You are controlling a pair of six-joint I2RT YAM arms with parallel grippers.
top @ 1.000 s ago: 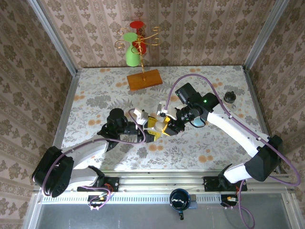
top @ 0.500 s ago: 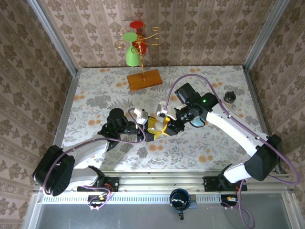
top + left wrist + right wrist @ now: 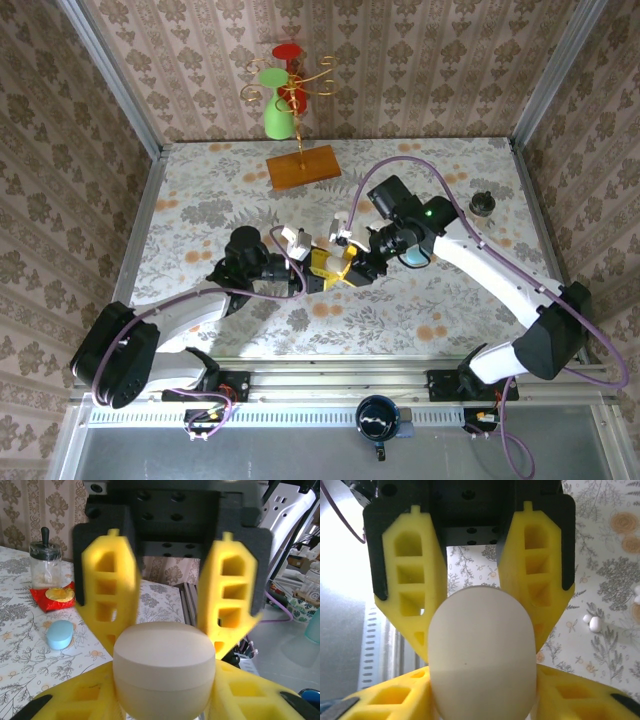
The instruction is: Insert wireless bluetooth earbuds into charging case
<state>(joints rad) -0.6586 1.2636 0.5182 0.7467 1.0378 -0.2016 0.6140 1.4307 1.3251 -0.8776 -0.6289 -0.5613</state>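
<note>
No text, brand or number is being shown legibly; the red label [image 3: 50,596] beneath the small jar [image 3: 45,565] is being blurred beyond reading.

There were two hands, the left hand [image 3: 165,647] and the right hand [image 3: 482,647]. Two cases showed: one cream case [image 3: 164,672] and one pale blue case [image 3: 60,634]. Two white earbuds [image 3: 594,624] lay on the counter [image 3: 615,570]. There was one jar [image 3: 44,565], one red packet [image 3: 50,598], one mug [image 3: 378,418] and one wire stand [image 3: 302,166] with two cups, one green cup [image 3: 277,112] and one red cup [image 3: 289,52].
</note>
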